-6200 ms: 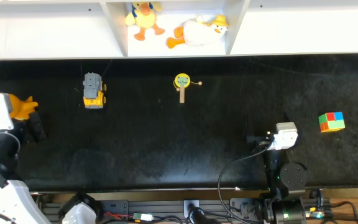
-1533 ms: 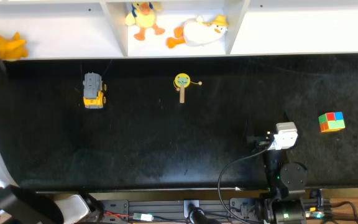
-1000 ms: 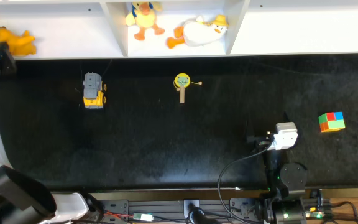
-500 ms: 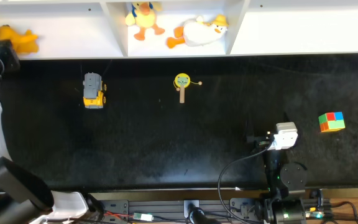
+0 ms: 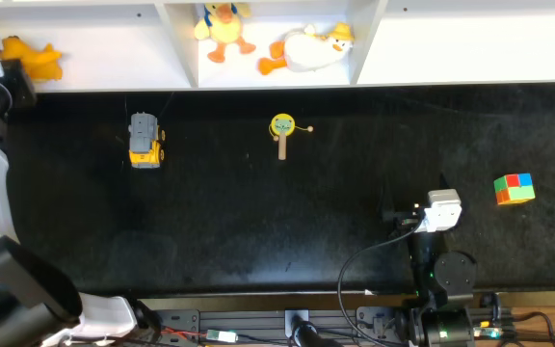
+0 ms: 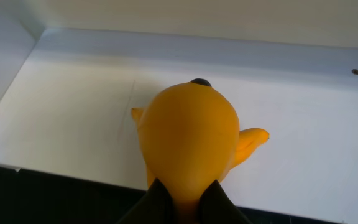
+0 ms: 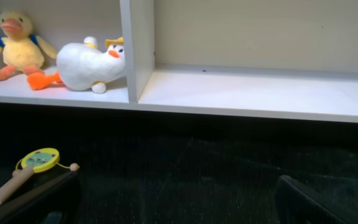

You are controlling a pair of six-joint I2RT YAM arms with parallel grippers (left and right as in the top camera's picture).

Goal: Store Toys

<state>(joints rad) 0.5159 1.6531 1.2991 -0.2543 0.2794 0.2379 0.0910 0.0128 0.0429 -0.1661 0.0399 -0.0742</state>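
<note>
While my left tool keeps its fingers pinched tight on the orange toy, that toy now lies in the left compartment of the shelf, just ahead of the fingertips. I cannot tell whether it rests on the shelf floor. Six seconds ago it lay at the table's left end. Since then I have carried it up to the shelf, and in the last half second it has barely moved. My right tool stands wide open, holds nothing, and has not moved. Ahead of it and to its left the rattle lies on the table. Beyond that, the yellow duck and the white plush sit in the middle compartment. The truck and the cube have not shifted.
</note>
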